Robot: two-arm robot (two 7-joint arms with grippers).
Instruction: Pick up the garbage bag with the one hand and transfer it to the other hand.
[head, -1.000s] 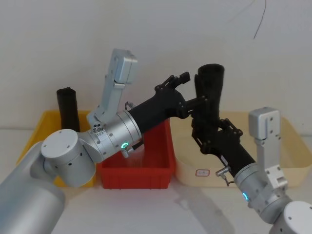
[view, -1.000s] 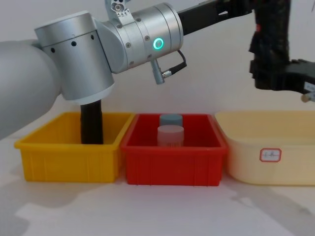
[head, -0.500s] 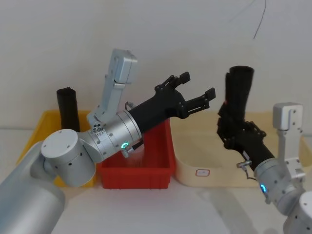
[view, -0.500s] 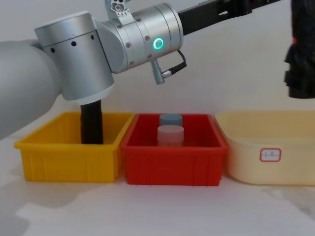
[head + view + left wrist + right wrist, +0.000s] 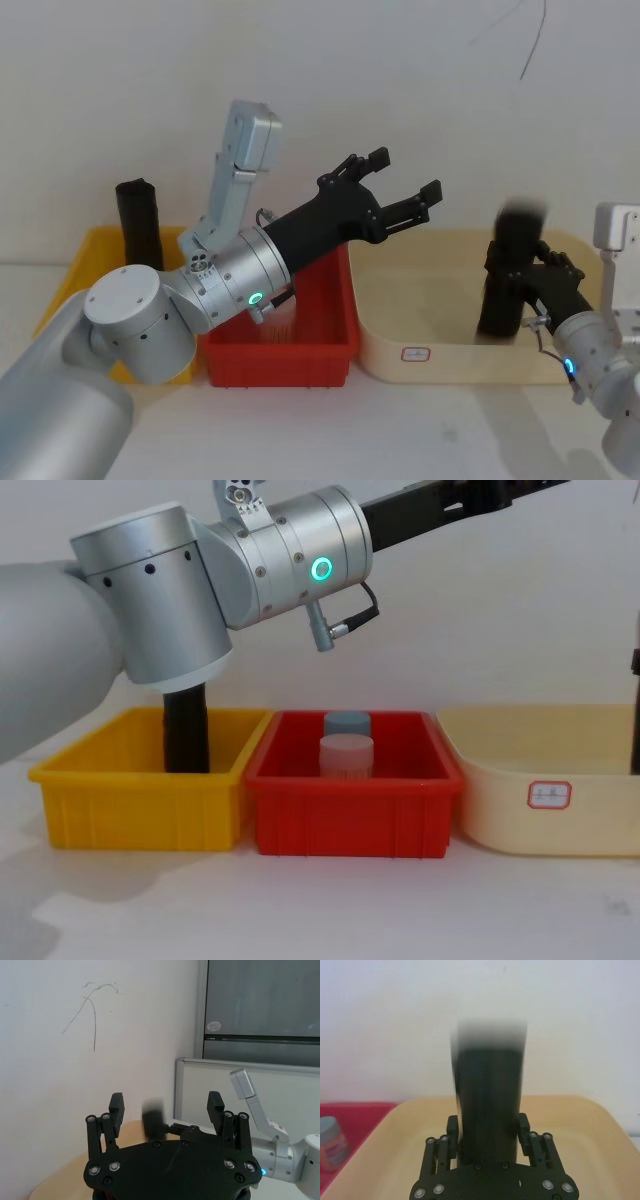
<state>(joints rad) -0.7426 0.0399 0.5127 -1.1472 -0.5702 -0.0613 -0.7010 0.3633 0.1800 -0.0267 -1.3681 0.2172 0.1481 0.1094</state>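
The right gripper (image 5: 522, 278) releases the garbage bag (image 5: 500, 300) upright and low inside the cream tub (image 5: 400, 335), while the left gripper (image 5: 405, 172) hangs spread wide above the red bin (image 5: 300, 355), well apart.

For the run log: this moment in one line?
left gripper: open, empty, raised | right gripper: opening, releasing garbage bag | garbage bag: lower end inside beige tub

L arm (image 5: 150, 320) silver-grey, green ring light (image 5: 321, 569), cable (image 5: 377, 600); L gripper (image 5: 405, 172) black, screws (image 5: 114, 1166).
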